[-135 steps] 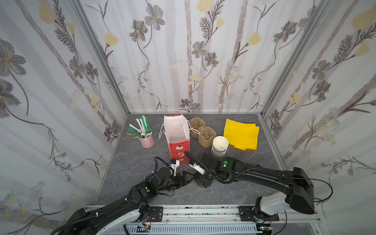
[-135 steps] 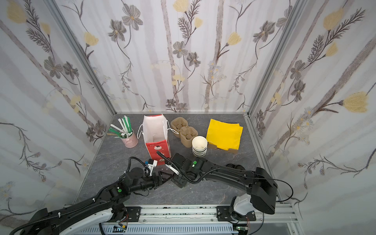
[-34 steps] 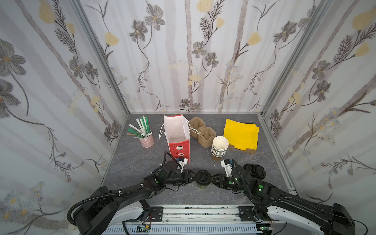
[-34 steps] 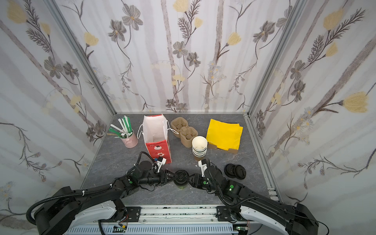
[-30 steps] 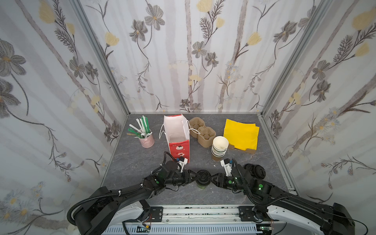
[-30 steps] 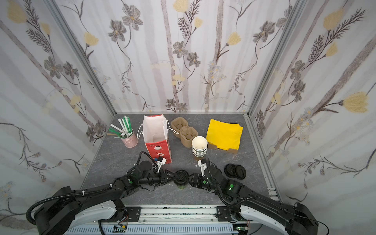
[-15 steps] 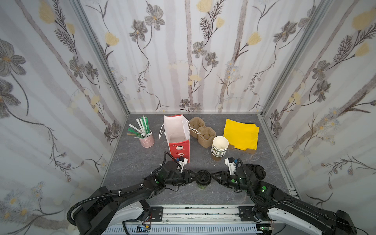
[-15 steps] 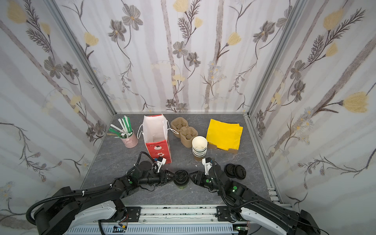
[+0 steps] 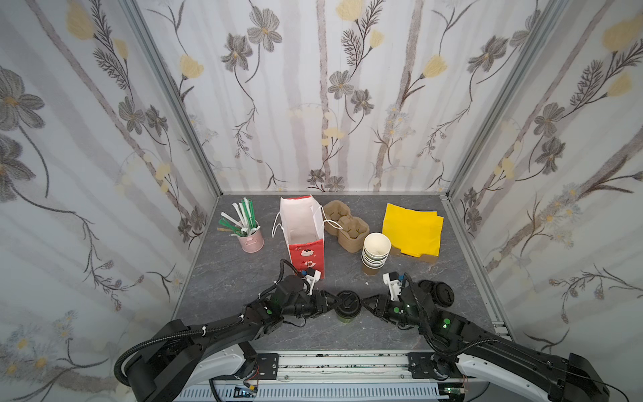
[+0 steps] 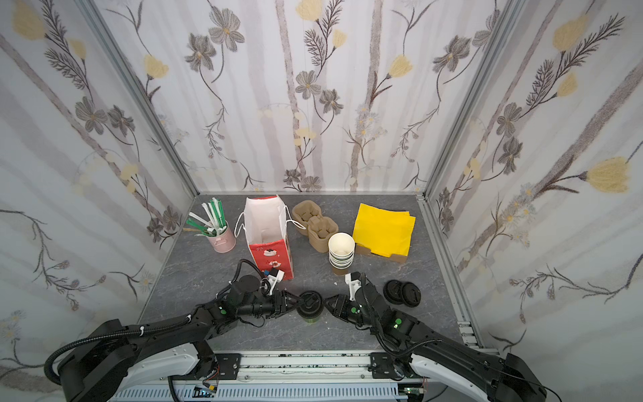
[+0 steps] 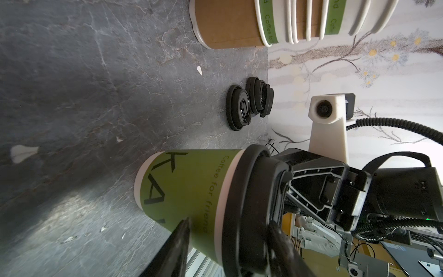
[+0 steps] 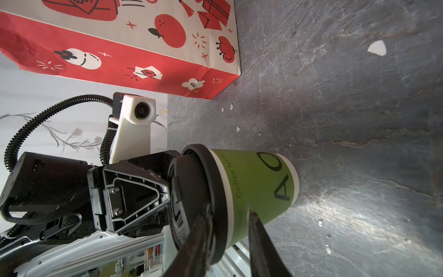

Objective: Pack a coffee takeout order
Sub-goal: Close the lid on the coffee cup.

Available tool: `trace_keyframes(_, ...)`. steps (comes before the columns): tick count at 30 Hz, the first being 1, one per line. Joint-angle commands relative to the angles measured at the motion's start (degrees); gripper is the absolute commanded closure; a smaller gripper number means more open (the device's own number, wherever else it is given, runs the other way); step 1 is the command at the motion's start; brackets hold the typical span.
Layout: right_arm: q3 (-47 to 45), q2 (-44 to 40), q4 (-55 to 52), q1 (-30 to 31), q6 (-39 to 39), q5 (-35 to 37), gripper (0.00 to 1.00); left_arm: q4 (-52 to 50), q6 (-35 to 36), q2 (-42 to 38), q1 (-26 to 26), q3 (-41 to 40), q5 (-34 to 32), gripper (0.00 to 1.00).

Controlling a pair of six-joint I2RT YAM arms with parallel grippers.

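Green cup (image 9: 346, 315), lid (image 9: 349, 301) on, stands front-centre on the table (image 9: 236, 292). Left gripper (image 9: 332, 302) is spread across the lid rim, one finger (image 11: 285, 244) atop it; right gripper (image 9: 365, 306), narrowly parted, sits just beside.

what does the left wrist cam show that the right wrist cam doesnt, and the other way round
Only the left wrist view shows the stack of lidless paper cups, the loose black lids and the right end effector beyond the cup. Only the right wrist view shows the red printed paper bag and the left end effector. Both show the green paper cup with its black lid standing on the grey stone-patterned table, seen from opposite sides.
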Motion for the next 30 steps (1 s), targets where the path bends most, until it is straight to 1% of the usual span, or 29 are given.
trace_keyframes(1, -0.3, 0.5, 3.5, 0.0, 1.5, -0.5, 0.7, -2.2, 0.8, 0.3, 0.1, -0.2, -0.9, 0.49)
trace_keyframes(5, -0.6, 1.2, 5.3, -0.1, 2.4, -0.3, 0.71, -2.3, 0.7, 0.3, 0.1, -0.2, -1.1, 0.49)
trace_keyframes(9, -0.9, 2.7, 4.5, -0.1, 2.6, -0.8, 0.75, -2.3, 0.6, 0.2, 0.0, -0.2, -1.2, 0.5)
trace_keyframes(14, -1.8, 4.6, 2.0, -0.2, 4.4, -0.7, 0.83, -2.4, 0.6, 0.6, 0.1, -0.4, -1.4, 0.51)
trace_keyframes(21, -1.7, 6.3, -2.2, -0.2, 4.8, -0.8, 0.84, -2.7, 0.6, 0.7, 0.1, -1.0, -2.3, 0.52)
trace_keyframes(24, -0.9, 6.8, -2.7, -0.1, 4.3, -1.0, 0.82, -2.9, 0.8, 1.0, 0.0, -1.0, -2.3, 0.53)
trace_keyframes(26, 0.5, 6.4, -2.7, -0.2, 3.4, -0.7, 0.79, -2.9, 1.0, 1.0, 0.0, -0.9, -2.3, 0.53)
trace_keyframes(27, 1.5, 5.8, -2.8, -0.2, 3.0, -0.1, 0.77, -3.0, 1.0, 1.0, 0.1, -0.9, -2.2, 0.53)
trace_keyframes(30, 2.1, 3.6, -0.3, 0.0, 3.8, 0.8, 0.66, -3.1, 1.2, 0.9, 0.1, -0.8, -2.3, 0.53)
